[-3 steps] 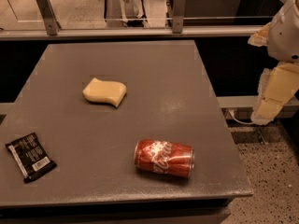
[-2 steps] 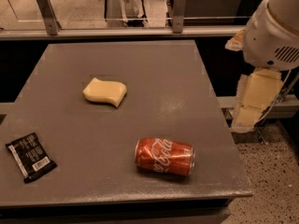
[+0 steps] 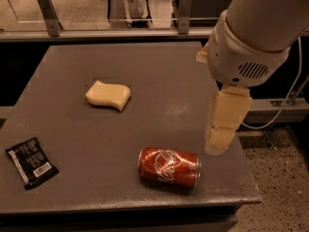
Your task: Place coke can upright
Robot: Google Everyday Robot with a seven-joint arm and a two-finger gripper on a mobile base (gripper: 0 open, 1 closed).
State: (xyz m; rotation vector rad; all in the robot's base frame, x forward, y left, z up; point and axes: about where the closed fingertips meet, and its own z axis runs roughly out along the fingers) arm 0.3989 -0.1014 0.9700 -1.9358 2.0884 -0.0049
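Your can (image 3: 169, 166) lies on its side on the grey surface (image 3: 159, 76), close to the front edge and toward the front right corner, its length running roughly along that edge and its silver end facing right. Only a narrow strip of surface shows between the can and the front edge, and a little more between its silver end and the right edge. The claw (image 3: 218, 146) hangs from the big white arm housing (image 3: 246, 57) at the right side, pointing down, its tip just up and to the right of the can and apart from it, about over the surface's right edge. You see it from the side, so you cannot tell how wide it is set; nothing shows in its hold. To the left of the can the surface lies bare as far as a black wrapper (image 3: 32, 162), which sits flat near the front left corner, well apart from the can. A pale yellow sponge (image 3: 108, 94) rests toward the middle left, also well apart, with bare surface between it and the can. Behind the far edge runs a metal rail (image 3: 120, 33) with upright posts. Off the right edge the speckled floor (image 3: 282, 192) drops away, and a cable (image 3: 295, 93) hangs there.
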